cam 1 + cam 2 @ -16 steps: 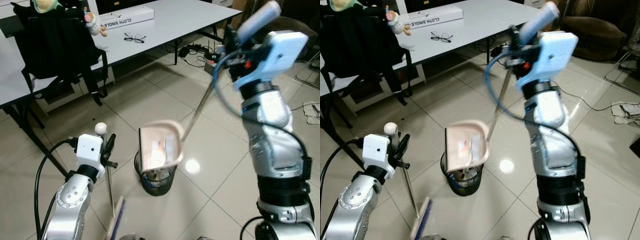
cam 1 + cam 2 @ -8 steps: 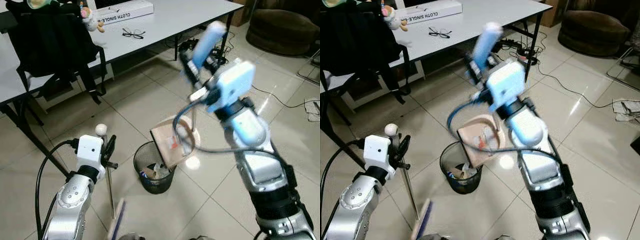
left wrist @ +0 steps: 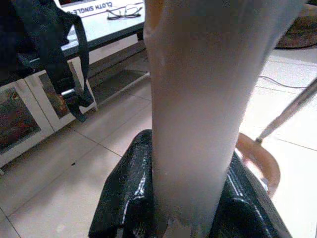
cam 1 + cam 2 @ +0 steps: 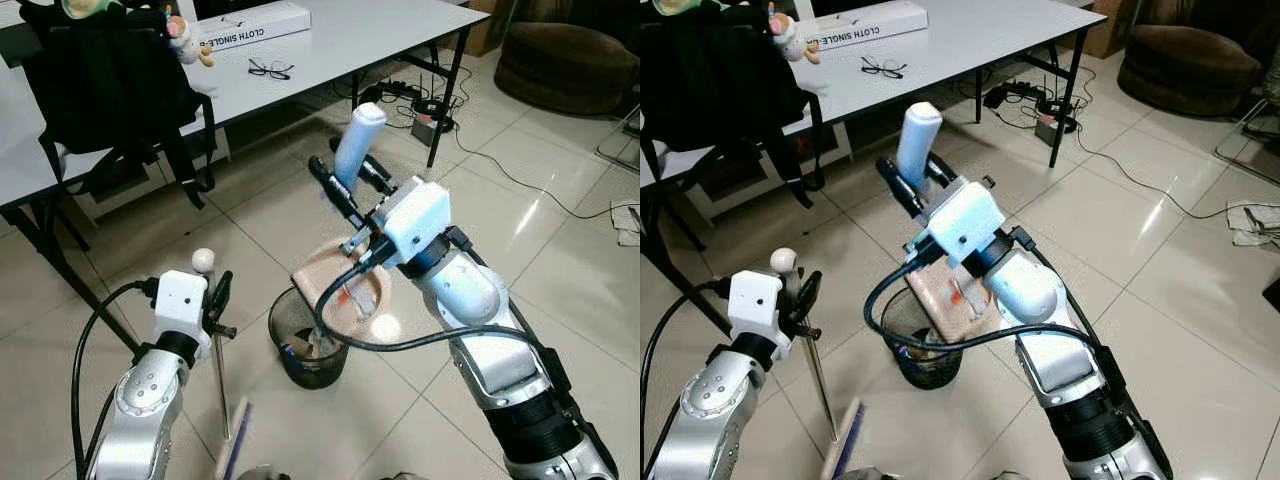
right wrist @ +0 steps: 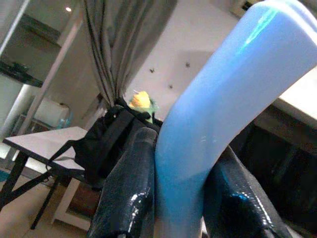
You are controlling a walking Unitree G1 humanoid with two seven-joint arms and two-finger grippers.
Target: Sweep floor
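Where my right gripper [image 4: 345, 190] swung high a second ago, it now grips the dustpan handle [image 4: 358, 143] lower, the dustpan [image 4: 340, 295] tipped over the bin [image 4: 300, 350]. My left gripper [image 4: 213, 300] clamps the broom pole [image 4: 220, 385].

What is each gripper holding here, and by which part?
The right gripper is shut on the dustpan's blue handle grip, with the dustpan over the trash bin. The left gripper is shut on the broom handle near its top.
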